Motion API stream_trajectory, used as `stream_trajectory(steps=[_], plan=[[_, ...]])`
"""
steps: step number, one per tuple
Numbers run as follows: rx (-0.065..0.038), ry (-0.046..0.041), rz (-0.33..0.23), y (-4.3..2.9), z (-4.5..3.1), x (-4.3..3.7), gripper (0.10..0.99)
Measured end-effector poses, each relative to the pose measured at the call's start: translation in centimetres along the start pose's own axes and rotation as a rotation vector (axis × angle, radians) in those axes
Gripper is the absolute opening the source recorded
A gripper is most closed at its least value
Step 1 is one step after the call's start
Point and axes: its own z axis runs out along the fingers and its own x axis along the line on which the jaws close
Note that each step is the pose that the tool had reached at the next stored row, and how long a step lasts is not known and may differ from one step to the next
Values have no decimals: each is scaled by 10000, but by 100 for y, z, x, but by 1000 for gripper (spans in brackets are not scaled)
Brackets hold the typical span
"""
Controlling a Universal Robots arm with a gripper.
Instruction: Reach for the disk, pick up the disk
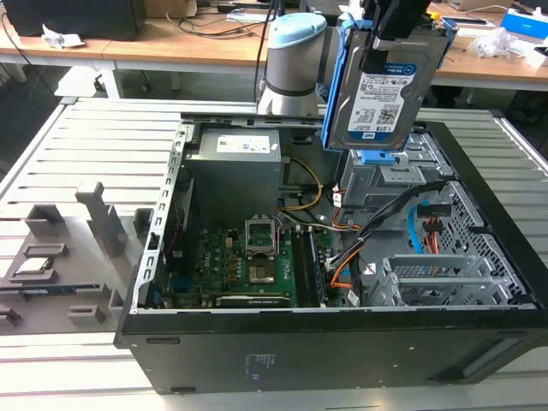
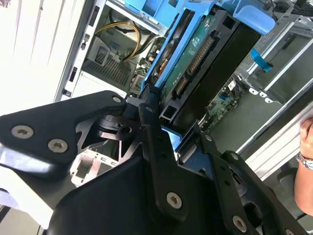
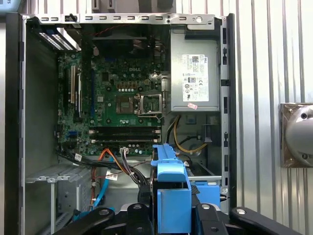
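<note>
Leftmost in the exterior view, a grey fixture on the slatted table carries a small square chip. At centre lies the open computer case, with its motherboard and power supply exposed. The arm rises behind the case. Toward the exterior view's right, the gripper is clamped on the upper edge of the disk. The disk hangs upright, label toward the camera, clear above the grey drive bay. In the second wrist view, the black fingers pinch the disk's blue frame, and a person's wrist shows beside the case.
</note>
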Motion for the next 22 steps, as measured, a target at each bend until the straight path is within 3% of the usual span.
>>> stream_trajectory(steps=[22], plan=[[0,0,0,-4,0,264,369]])
